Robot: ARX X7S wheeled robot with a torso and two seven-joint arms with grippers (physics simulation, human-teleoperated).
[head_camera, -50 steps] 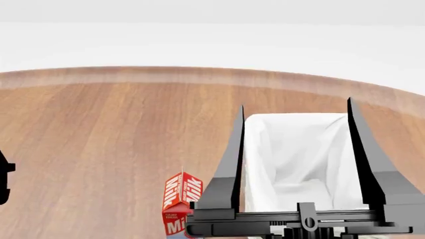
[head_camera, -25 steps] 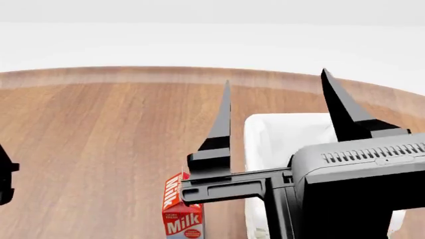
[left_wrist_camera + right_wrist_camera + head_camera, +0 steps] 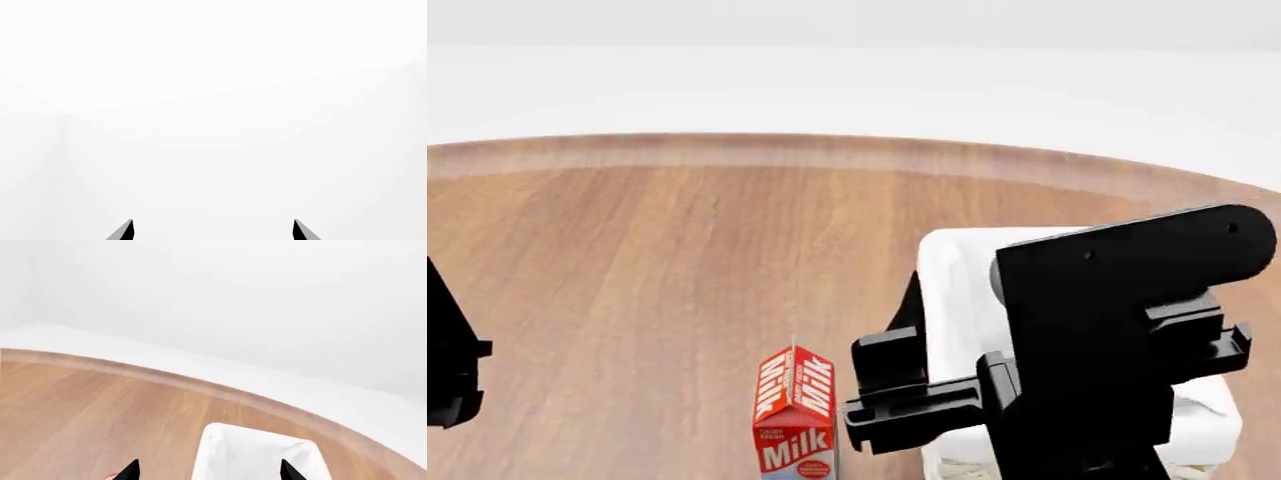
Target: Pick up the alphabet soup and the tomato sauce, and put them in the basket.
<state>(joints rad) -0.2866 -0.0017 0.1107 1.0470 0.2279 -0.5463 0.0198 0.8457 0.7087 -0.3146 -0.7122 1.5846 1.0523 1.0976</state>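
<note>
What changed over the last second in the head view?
The right arm swung: its open fingers, first upright over the basket, tilted left and are now mostly hidden behind the arm body. Nothing was gripped. The left gripper crept slightly into view. The milk carton, basket and table stayed put.

milk carton [image 3: 794, 415] just left of basket [image 3: 950, 262], open tabletop [image 3: 641, 270] beyond

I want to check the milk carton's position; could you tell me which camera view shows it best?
The head view: the red and white milk carton stands upright on the wooden table, label readable. The right wrist view catches only a red sliver at the frame edge; the left wrist view shows nothing of it.
</note>
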